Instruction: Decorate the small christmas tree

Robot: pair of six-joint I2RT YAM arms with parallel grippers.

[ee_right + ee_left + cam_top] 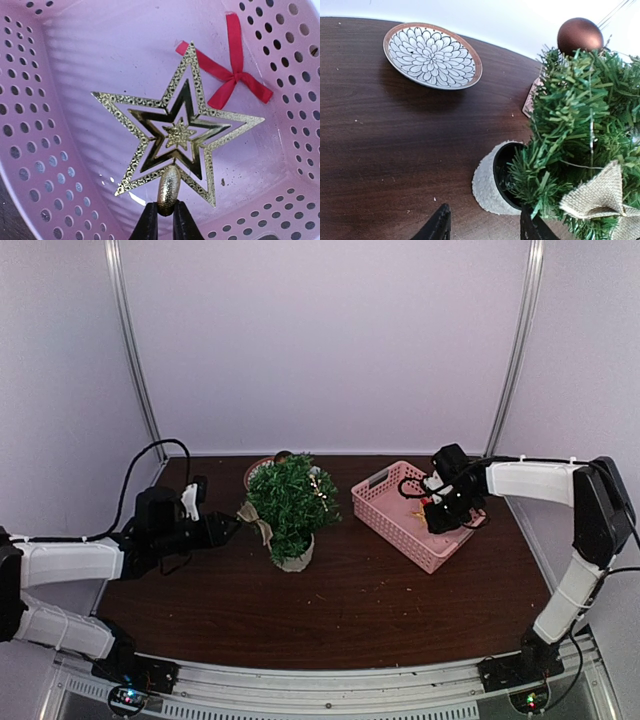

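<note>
Seen from above, the small christmas tree [291, 502] stands just left of centre on the dark wooden table [380, 610], upright in its whitish pot [296, 559]. A pink perforated basket [392, 525] sits at the tree's 3 o'clock. A flower-patterned plate [432, 55] lies behind it at 11 o'clock.

The left gripper [228, 528] is at the tree's 9 o'clock, near the pot, its jaws apart with nothing between them. The right gripper [165, 223] is down inside the basket, its jaws pinched narrowly on the oval stem of a gold star topper [177, 132]. A red ribbon bow [232, 75] lies on the basket floor at the star's 1 o'clock.

The tree already carries a brown bauble [579, 34] near its top and a burlap bow [598, 199] lower down.

The tree looks light and probably easy to tip. Its needles appear soft and springy, so the foliage would give little hold. The rough, stiff pot or the central stem seems the safer place to steady it.

No brand, label or writing can be read anywhere.
</note>
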